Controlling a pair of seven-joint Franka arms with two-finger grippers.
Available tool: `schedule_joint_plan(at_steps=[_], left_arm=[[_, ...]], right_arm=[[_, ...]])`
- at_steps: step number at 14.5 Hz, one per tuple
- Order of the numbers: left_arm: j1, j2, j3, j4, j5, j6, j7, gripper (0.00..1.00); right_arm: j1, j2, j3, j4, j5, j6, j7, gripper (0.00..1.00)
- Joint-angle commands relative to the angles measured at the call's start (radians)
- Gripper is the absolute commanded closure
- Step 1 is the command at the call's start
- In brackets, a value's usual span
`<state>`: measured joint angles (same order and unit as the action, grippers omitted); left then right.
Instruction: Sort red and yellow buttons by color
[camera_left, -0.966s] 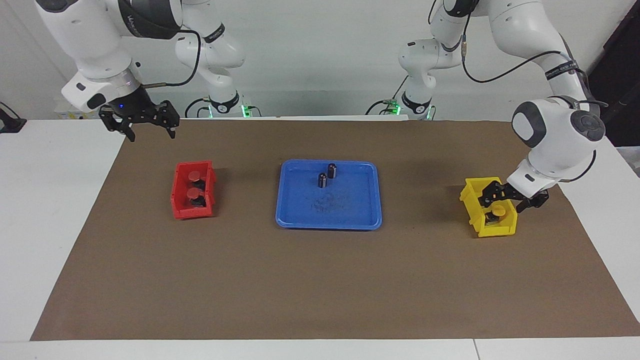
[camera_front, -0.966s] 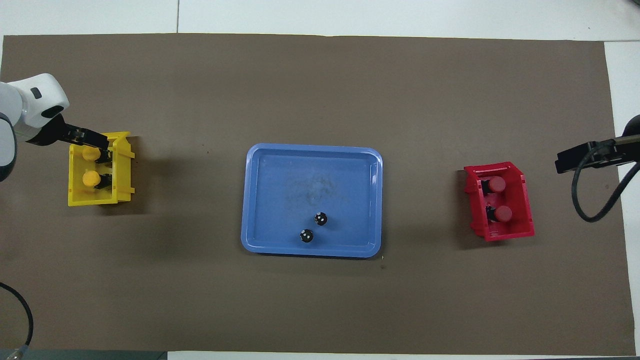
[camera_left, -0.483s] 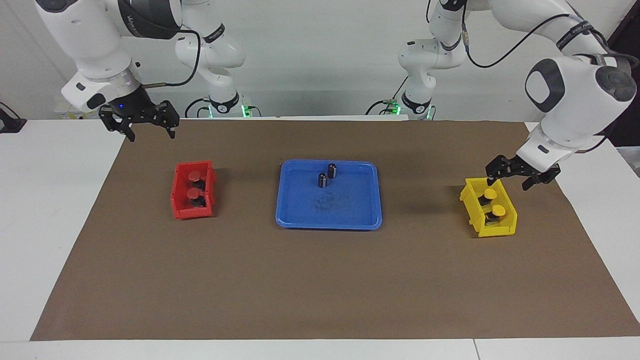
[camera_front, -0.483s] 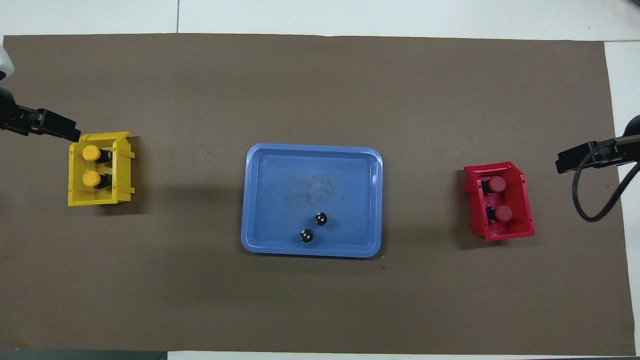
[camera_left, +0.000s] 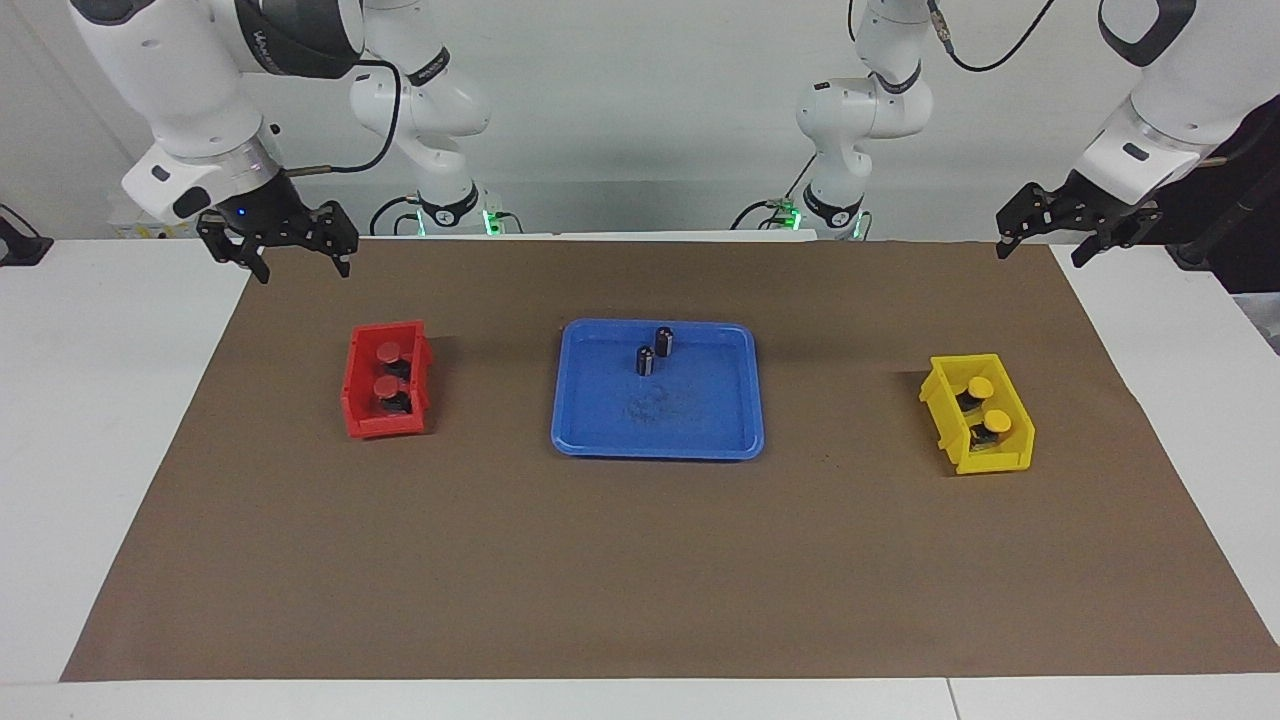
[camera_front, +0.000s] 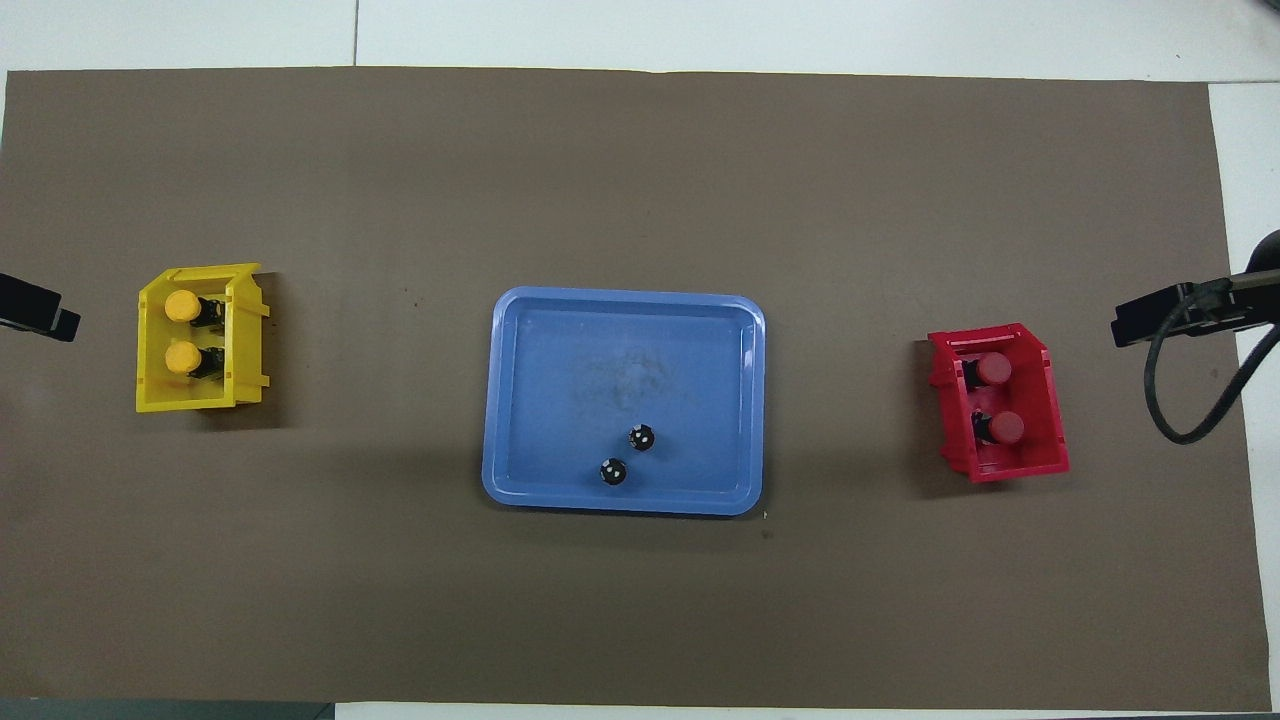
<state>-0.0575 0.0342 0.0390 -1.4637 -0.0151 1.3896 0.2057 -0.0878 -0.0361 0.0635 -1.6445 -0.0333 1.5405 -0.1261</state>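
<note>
Two yellow buttons stand in the yellow bin at the left arm's end of the table; the overhead view shows them too. Two red buttons stand in the red bin at the right arm's end, also seen from overhead. My left gripper is open and empty, raised over the yellow bin's end of the mat. My right gripper is open and empty, raised over the red bin's end of the mat, and waits.
A blue tray lies in the middle of the brown mat between the two bins. Two plain dark cylinders stand in it, in the part nearer to the robots.
My left gripper has lifted out of the yellow bin, leaving a yellow button in it, and has drawn up and back toward the robots. The right arm has not moved.
</note>
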Motion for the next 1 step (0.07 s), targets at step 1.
schedule_joint_plan(at_steps=[1], left_arm=[[-0.005, 0.015, -0.004, 0.025, 0.026, -0.027, -0.015, 0.00]], right_arm=[[-0.007, -0.005, 0.002, 0.005, -0.002, -0.011, 0.003, 0.00]])
